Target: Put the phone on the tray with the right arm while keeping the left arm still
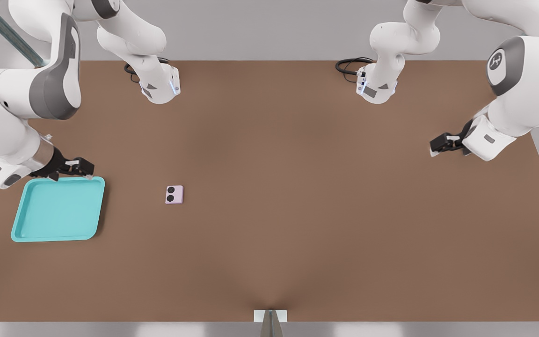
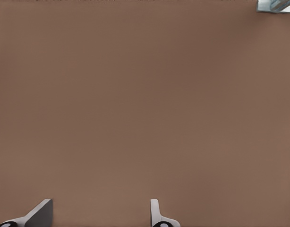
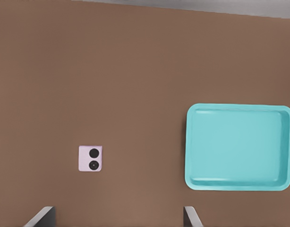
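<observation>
Two pale fingertips [image 3: 41, 216] are poking into the edge of the right wrist view, well apart with bare table between them, so the jaws are standing open and holding nothing; only their tips are showing, the rest being cut off by the frame. In the front view the gripper [image 1: 78, 169] is hanging at the far edge of the tray [image 1: 21, 220], on the front view's left, and its black fingers are partly blending together there. Much of the right arm [image 1: 21, 107] is running out of the picture at the top and left side. The tray is lying flat on the brown table [image 1: 325, 210], turquoise, squarish with rounded corners and a raised rim, with nothing in it. The phone [image 1: 174, 194] is sitting on the table, well apart from the tray toward the front view's right and untouched by the gripper. It is looking pale pink, small and squarish, far smaller than the tray, with two black round lenses stacked along one side; the wrist view is showing them more clearly [image 3: 90, 158]. A small pale bracket [image 1: 270, 316] is sticking up at the table's near edge, partly cut off by the frame.
</observation>
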`<state>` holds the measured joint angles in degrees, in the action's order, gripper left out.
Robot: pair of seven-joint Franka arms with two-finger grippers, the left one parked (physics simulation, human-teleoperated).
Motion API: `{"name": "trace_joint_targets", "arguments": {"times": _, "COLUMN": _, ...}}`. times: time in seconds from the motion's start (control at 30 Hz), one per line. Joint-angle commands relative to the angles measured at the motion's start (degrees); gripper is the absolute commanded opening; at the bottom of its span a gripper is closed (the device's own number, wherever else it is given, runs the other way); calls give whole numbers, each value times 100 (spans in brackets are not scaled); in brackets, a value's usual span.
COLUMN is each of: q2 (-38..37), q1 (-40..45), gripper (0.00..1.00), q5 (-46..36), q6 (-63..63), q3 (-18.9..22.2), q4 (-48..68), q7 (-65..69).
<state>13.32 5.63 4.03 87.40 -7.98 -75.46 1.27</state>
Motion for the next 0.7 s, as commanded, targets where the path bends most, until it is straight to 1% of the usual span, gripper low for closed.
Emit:
{"name": "trace_joint_targets", "arguments": {"times": 0.0, "q2": -14, "q1": 26, "gripper": 100, "q5": -34, "q6": 181, "q3": -2, "q4": -4, "q7": -39}}
{"name": "trace_joint_targets", "arguments": {"times": 0.07, "q2": 12, "q1": -9, "gripper": 100, "q5": -34, "q6": 181, "q3": -20, "q4": -4, "q7": 5}}
{"name": "trace_joint_targets", "arguments": {"times": 0.1, "q2": 178, "q1": -114, "gripper": 100, "q5": 1, "q6": 269, "q3": -204, "q4": -39, "q7": -118}}
{"name": "trace_joint_targets", "arguments": {"times": 0.13, "q2": 284, "q1": -272, "gripper": 100, "q5": 28, "q6": 435, "q3": -213, "q4": -39, "q7": -231}}
{"name": "trace_joint_targets", "arguments": {"times": 0.17, "q2": 539, "q1": -536, "gripper": 100, "q5": 125, "q6": 611, "q3": -213, "q4": -39, "q7": -697}}
{"name": "trace_joint_targets", "arguments": {"times": 0.23, "q2": 1005, "q1": -835, "gripper": 100, "q5": 107, "q6": 1086, "q3": -213, "q4": -39, "q7": -978}}
{"name": "trace_joint_targets", "arguments": {"times": 0.27, "q2": 1295, "q1": -967, "gripper": 100, "q5": 124, "q6": 1332, "q3": -213, "q4": -66, "q7": -1382}}
{"name": "trace_joint_targets", "arguments": {"times": 0.3, "q2": 1401, "q1": -1064, "gripper": 100, "q5": 142, "q6": 1710, "q3": -213, "q4": -399, "q7": -1981}}
{"name": "trace_joint_targets", "arguments": {"times": 0.37, "q2": 1313, "q1": -1064, "gripper": 100, "q5": 133, "q6": 2457, "q3": -231, "q4": -1348, "q7": -2270}}
{"name": "trace_joint_targets", "arguments": {"times": 0.43, "q2": 1234, "q1": -1029, "gripper": 100, "q5": 98, "q6": 3142, "q3": -459, "q4": -2201, "q7": -3158}}
{"name": "trace_joint_targets", "arguments": {"times": 0.47, "q2": 1190, "q1": -1011, "gripper": 100, "q5": 98, "q6": 3573, "q3": -477, "q4": -2657, "q7": -3361}}
{"name": "trace_joint_targets", "arguments": {"times": 0.57, "q2": 1261, "q1": -923, "gripper": 100, "q5": 98, "q6": 3811, "q3": -468, "q4": -2931, "q7": -3686}}
{"name": "trace_joint_targets", "arguments": {"times": 0.67, "q2": 1348, "q1": -827, "gripper": 100, "q5": 98, "q6": 4110, "q3": -468, "q4": -3256, "q7": -3695}}
